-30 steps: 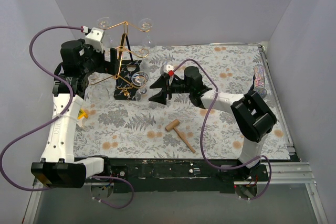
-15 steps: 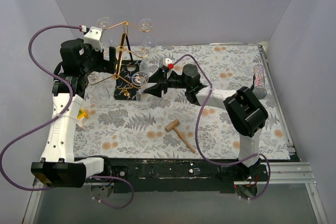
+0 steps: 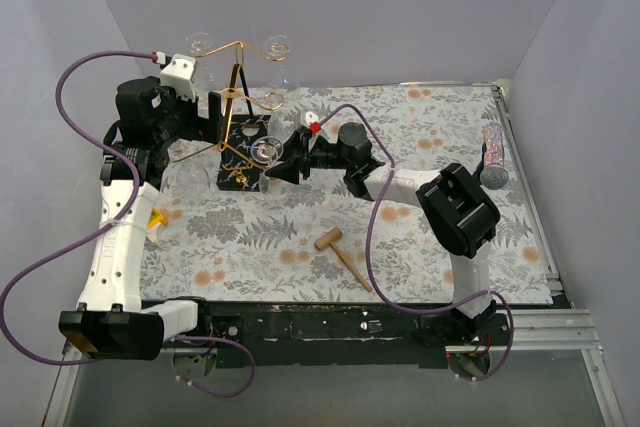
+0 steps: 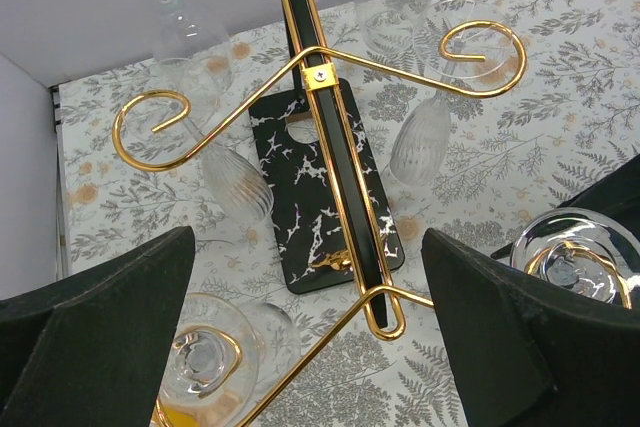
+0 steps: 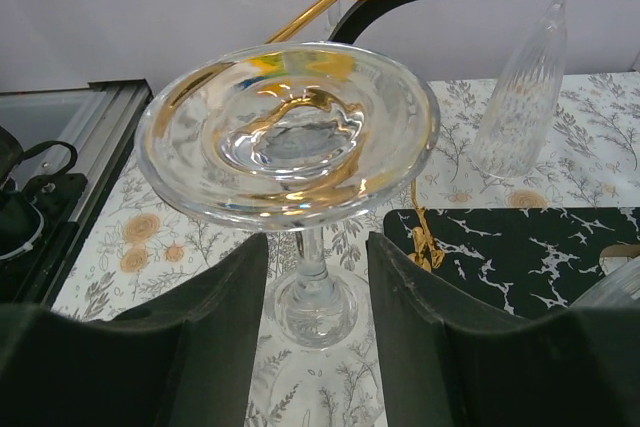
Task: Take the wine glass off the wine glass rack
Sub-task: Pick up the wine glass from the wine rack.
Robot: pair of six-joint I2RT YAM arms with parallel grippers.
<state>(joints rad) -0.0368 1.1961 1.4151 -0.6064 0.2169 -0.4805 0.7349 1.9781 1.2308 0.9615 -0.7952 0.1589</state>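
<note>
My clear glass [image 5: 290, 132] hangs foot-up from the gold rack [image 4: 320, 147], which stands upright, black-based, at the tabletop's ten o'clock.

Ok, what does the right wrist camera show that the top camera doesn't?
Only the right wrist: the glass stem standing between the right gripper fingers with gaps either side, so not yet clamped. Only the top: both arms whole, the open left gripper at the left of the rack, and a wooden mallet on the cloth. Both: the glass hanging foot-up on the gold rack, above its black base.
</note>
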